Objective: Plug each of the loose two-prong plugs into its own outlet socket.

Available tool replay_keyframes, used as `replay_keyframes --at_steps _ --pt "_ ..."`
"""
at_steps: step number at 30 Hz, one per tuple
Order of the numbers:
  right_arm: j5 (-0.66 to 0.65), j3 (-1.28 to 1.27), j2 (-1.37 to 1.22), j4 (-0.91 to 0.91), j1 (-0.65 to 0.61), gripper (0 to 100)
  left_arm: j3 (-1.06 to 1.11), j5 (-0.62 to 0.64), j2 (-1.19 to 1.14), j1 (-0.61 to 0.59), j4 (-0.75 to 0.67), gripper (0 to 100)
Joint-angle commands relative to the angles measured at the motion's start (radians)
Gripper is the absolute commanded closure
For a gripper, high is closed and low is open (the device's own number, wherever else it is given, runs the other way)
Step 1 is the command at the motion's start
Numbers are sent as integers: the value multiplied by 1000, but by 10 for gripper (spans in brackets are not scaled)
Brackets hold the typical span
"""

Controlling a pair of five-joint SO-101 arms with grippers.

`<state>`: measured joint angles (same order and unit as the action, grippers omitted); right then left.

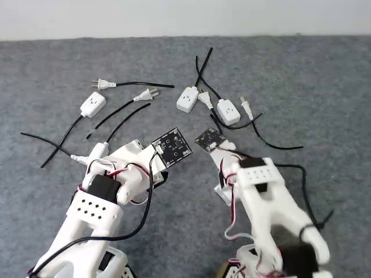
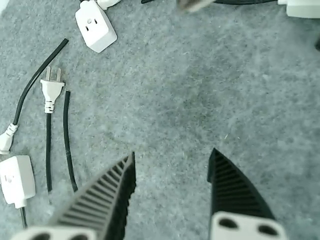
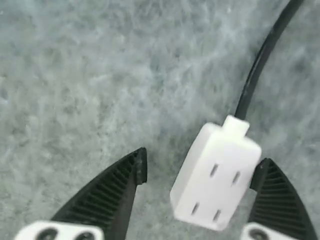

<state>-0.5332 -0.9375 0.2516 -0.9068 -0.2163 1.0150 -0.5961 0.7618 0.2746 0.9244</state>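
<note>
Hovering with fingers apart, the right hand (image 3: pixel 203 156) is straddling a white outlet socket (image 3: pixel 215 175) lying on the grey surface (image 3: pixel 75 75), while the left hand (image 2: pixel 173 152), also spread, is hanging over a bare patch. A two-prong plug (image 1: pixel 146 94) and its fellows are lying loose farther off, with one other looking seated beside the left arm, so the rest of the job appears to be waiting.

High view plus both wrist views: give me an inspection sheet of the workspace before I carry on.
Surface: grey carpet, flat.
Job's things: several white sockets; loose two-prong plugs lying around them.
Clutter: nothing seen.
Claws: left claw open above bare carpet; right claw open, its fingers either side of one socket.
Cables: black cords trailing from plugs and sockets, some crossing.
Surroundings: pale wall behind the carpet.
</note>
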Motion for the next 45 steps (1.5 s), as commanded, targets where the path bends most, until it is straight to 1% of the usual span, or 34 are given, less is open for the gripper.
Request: replay_keyframes --at_steps 1,9,16,19,23,25,26,30,31,41,43,45 --pt "-12 101 -44 -7 -2 660 12 -14 20 3 -31 776" --pt "-14 123 -56 -27 -2 662 12 -14 21 5 -31 776" --pt "-12 121 -58 -137 1 663 12 -14 21 5 -31 776" --pt "-12 115 -58 -139 25 663 12 -14 21 5 -31 776" --pt "-12 112 -58 -140 24 664 12 -14 21 5 -31 776" --pt "-12 112 -58 -140 22 705 12 -14 21 5 -31 776" --pt "-12 112 -58 -140 22 746 12 -14 21 5 -31 776" --pt "-6 112 -58 -139 22 961 12 -14 21 5 -31 776" --pt "-6 112 -58 -137 22 984 12 -14 21 5 -31 776" --pt "-5 109 -58 -139 18 988 13 -14 21 5 -31 776" --pt "-5 91 -56 -140 -13 988 13 -14 21 5 -31 776" --pt "-5 64 -56 -140 -79 988 13 -14 21 5 -31 776"
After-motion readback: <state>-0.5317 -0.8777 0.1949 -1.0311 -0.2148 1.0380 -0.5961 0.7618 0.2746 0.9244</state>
